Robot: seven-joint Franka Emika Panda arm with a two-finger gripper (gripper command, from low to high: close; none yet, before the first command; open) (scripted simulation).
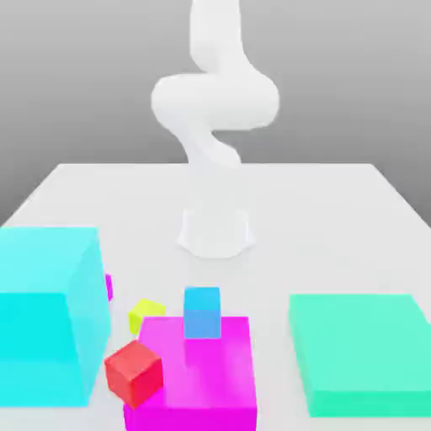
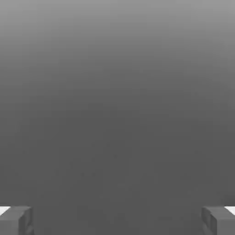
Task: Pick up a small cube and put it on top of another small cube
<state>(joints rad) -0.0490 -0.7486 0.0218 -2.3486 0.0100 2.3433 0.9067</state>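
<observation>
Nearest the camera in the exterior view, a flat magenta block [image 1: 198, 379] lies on the white table [image 1: 337, 210]. At its corner toward the exterior view's left, a red cube [image 1: 133, 370] sits tilted, touching or overlapping that block's edge. On the magenta block's far edge stands a blue cube [image 1: 202, 312], upright.

To the exterior view's left, a big cyan block [image 1: 46, 316] rises tall; a sliver of something magenta [image 1: 109, 287] peeks out from behind its right face. On the exterior view's right lies a low, flat green slab [image 1: 362, 353], well apart from the magenta block.

Just behind the magenta block's far left corner rests the yellow-green cube [image 1: 146, 314], on the table, between the cyan block and the blue cube. It is near the red cube but apart from it, and slightly smaller than either the red or the blue one.

Farther back, the white arm [image 1: 215, 101] stands on its base [image 1: 215, 231] at the table's middle and curls upward. In the hand view, the gripper [image 2: 117, 219] has its two grey fingers [image 2: 16, 220] spread wide, one at each side of the frame, with nothing between them and only plain grey beyond. The yellow-green cube thus lies untouched on the table, well apart from the arm's base and nearer the camera than it.
</observation>
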